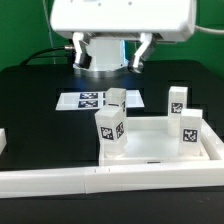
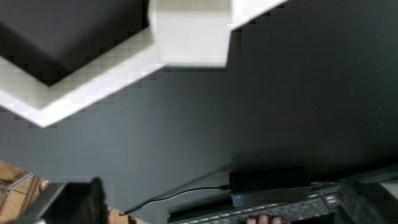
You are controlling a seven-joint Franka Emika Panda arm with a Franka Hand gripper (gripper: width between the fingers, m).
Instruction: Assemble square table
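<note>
The white square tabletop (image 1: 150, 152) lies on the black table behind the barrier wall. Two white tagged legs (image 1: 110, 135) (image 1: 189, 128) stand upright at its corners on the exterior view's left and right. Two more legs (image 1: 116, 103) (image 1: 178, 98) stand on its back corners. My gripper (image 1: 110, 60) hangs high in front of the marker board, apart from every part. In the wrist view one leg (image 2: 192, 30) and a white angled rim (image 2: 71, 85) show far from my gripper (image 2: 222, 205). Its dark fingers (image 2: 71, 200) stand wide apart at the picture's edges with nothing between them.
The marker board (image 1: 85, 100) lies flat behind the tabletop. The long white barrier wall (image 1: 60, 182) runs along the front and turns up the exterior view's right side (image 1: 212, 150). A keyboard (image 2: 294, 205) and cable show beyond the table edge in the wrist view.
</note>
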